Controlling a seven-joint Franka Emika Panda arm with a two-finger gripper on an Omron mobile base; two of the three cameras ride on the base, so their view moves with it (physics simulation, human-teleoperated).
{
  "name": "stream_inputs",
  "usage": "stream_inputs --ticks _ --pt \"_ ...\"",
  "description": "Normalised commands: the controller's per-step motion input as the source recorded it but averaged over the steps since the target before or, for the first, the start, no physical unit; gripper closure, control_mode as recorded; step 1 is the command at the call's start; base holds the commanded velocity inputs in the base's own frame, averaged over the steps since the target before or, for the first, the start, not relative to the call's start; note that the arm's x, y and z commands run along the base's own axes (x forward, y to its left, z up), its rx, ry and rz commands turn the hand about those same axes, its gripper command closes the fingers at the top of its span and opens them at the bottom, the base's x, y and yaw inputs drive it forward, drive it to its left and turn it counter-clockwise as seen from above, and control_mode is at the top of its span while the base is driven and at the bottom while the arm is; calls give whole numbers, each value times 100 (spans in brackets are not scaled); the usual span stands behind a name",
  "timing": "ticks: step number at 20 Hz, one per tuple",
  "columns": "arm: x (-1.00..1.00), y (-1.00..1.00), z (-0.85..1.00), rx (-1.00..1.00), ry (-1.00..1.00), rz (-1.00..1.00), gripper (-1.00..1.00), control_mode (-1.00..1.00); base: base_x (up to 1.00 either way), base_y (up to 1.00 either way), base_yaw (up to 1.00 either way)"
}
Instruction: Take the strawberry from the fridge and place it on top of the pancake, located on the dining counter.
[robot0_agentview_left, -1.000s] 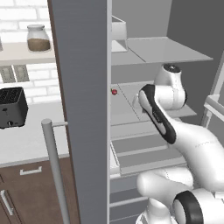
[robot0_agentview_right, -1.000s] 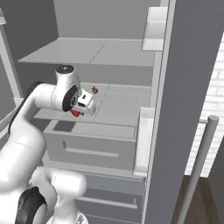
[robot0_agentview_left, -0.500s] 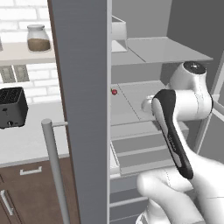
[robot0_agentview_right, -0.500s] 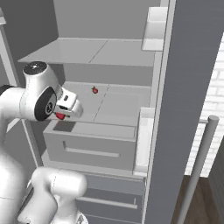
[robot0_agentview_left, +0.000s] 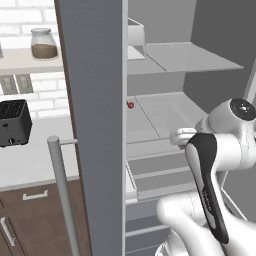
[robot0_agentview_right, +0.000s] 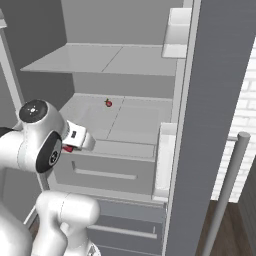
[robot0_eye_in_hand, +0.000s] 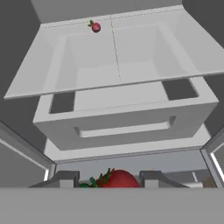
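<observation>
Item: small red strawberry with green leaves (robot0_eye_in_hand: 117, 179), clamped between the two-finger gripper (robot0_eye_in_hand: 109, 180) at 6 o'clock in the hand view, outside the open matte grey fridge (robot0_agentview_right: 125, 60). Likely light, soft, bruisable; hold gently across its middle. Second red berry (robot0_eye_in_hand: 95, 27) on shelf, 12 o'clock.

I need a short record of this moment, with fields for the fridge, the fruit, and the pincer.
fridge: fridge door open, pale shelves inside
held fruit: strawberry between the pincer fingers, red body and green leaves showing
other fruit: second small red fruit lying near the back of the middle shelf
pincer: shut on the strawberry, in front of the shelf edge
drawer: pale drawer below the shelf, closed
</observation>
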Motion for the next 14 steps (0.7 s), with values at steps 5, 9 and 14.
stream_inputs --ticks 5,9,14 --pt "-7 0 0 0 0 0 100 -100 0 0 0" --pt "0 0 0 0 0 0 100 100 -85 0 0" --pt "0 0 0 0 0 0 100 100 -96 0 -18"
